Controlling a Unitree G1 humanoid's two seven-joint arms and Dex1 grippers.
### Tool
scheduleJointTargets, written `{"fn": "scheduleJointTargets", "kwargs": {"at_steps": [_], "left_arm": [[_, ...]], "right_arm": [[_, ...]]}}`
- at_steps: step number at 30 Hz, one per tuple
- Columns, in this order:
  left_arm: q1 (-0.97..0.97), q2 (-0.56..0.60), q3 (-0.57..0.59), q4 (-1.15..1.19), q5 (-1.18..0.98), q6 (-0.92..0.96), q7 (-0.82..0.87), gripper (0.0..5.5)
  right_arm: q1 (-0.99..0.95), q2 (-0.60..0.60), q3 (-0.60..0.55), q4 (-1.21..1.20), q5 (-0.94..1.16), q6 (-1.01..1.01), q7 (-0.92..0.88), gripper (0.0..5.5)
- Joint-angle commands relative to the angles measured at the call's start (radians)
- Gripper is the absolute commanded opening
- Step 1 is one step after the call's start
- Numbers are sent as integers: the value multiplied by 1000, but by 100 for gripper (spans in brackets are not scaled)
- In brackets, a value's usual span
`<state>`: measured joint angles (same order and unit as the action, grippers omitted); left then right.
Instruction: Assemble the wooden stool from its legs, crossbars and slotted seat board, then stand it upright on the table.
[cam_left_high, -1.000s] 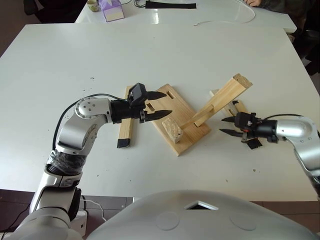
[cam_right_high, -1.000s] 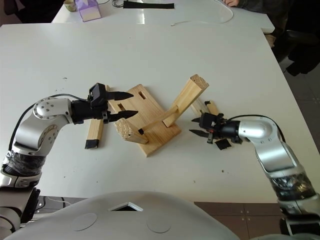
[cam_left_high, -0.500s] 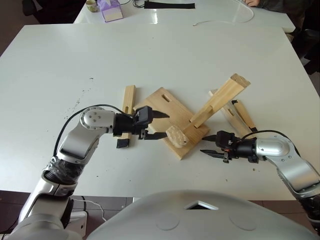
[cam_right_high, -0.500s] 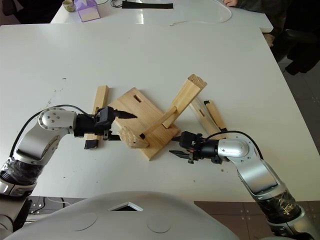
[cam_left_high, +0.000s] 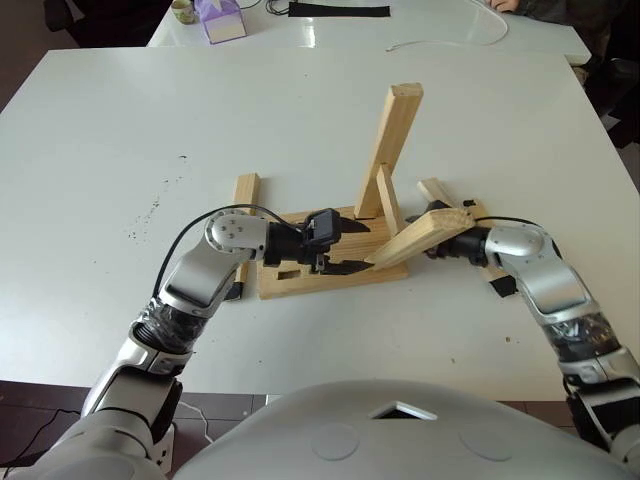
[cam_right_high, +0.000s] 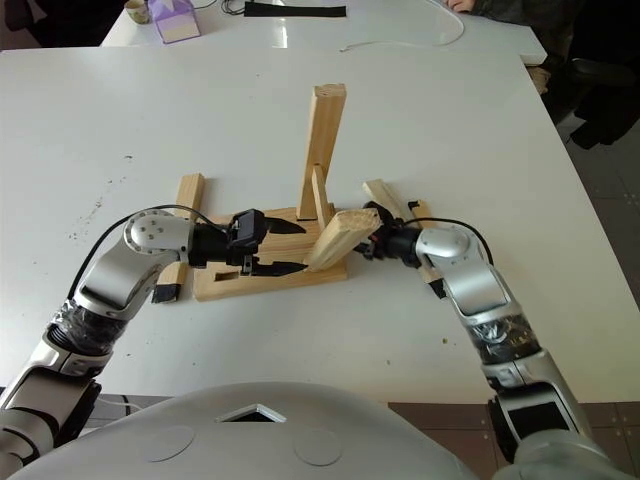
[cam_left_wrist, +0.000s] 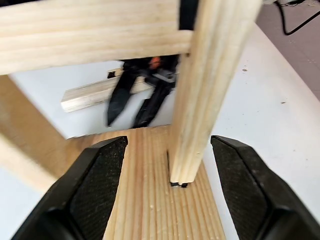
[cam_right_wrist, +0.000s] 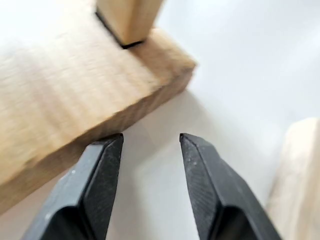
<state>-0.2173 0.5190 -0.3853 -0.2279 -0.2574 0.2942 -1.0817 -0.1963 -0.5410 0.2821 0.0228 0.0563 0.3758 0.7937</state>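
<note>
The slotted seat board (cam_left_high: 300, 278) lies flat at the table's middle. One leg (cam_left_high: 394, 140) stands upright in it, with a short crossbar (cam_left_high: 386, 200) joining it partway up to a second leg. The second leg (cam_left_high: 420, 236) also stands upright in the board's right end. My left gripper (cam_left_high: 352, 247) is open just above the board, its fingers (cam_left_wrist: 100, 185) on either side of the second leg's foot (cam_left_wrist: 192, 150). My right gripper (cam_right_wrist: 151, 137) is open at the board's right corner (cam_right_wrist: 150, 65), mostly hidden behind the second leg in the eye views.
A loose leg (cam_left_high: 244, 195) lies left of the board. More loose wooden pieces (cam_left_high: 436, 192) lie right of it, under my right forearm. A tissue box (cam_left_high: 221, 18) and a cup (cam_left_high: 185, 11) stand on the far table.
The board has swung round and now lies flat with its two legs upright. My left gripper moved right over the board; my right gripper moved up to the board's right end.
</note>
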Motion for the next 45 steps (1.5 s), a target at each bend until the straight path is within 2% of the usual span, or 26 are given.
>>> {"fn": "scheduleJointTargets", "kwargs": {"at_steps": [1, 4, 7, 9, 11, 14, 17, 20, 26, 30, 35, 40, 45], "left_arm": [[-19, 34, 38, -15, -26, 19, -23, 311], [-23, 95, 130, -21, -69, 29, -43, 311], [-47, 160, 260, -23, -153, 68, -67, 311], [-110, 155, 320, 35, -182, 90, -37, 311], [-179, 127, 326, 137, -128, 54, 21, 311], [-285, 60, 274, 385, 17, -60, 132, 311], [-330, 62, 165, 624, 211, -308, 163, 311], [-379, 74, 61, 882, 402, -570, 233, 311], [-394, 81, -38, 1119, 549, -847, 224, 311], [-359, 68, -33, 1068, 455, -895, 79, 311], [-246, 100, -27, 761, 301, -808, -81, 311], [-185, 126, -6, 643, 281, -725, -96, 311], [-144, 97, 23, 571, 269, -630, -46, 311]], "right_arm": [[-37, 5, -18, 66, -23, -43, -17, 209], [22, -29, -99, -14, -4, -37, -44, 209], [173, -96, -206, -198, 27, 7, -45, 209], [304, -151, -255, -353, 59, 35, -9, 209], [440, -213, -268, -501, 101, 22, 65, 209], [576, -282, -254, -640, 160, 5, 166, 209], [574, -285, -193, -661, 175, 31, 191, 209], [524, -238, -108, -620, 159, 62, 169, 209], [419, -118, 39, -484, 56, 110, 43, 209], [395, -48, 61, -430, 37, 141, -42, 209], [332, 25, 57, -357, 21, 137, -125, 209], [247, 53, 28, -282, 13, 136, -171, 209], [205, 60, 37, -241, -4, 124, -173, 209]]}}
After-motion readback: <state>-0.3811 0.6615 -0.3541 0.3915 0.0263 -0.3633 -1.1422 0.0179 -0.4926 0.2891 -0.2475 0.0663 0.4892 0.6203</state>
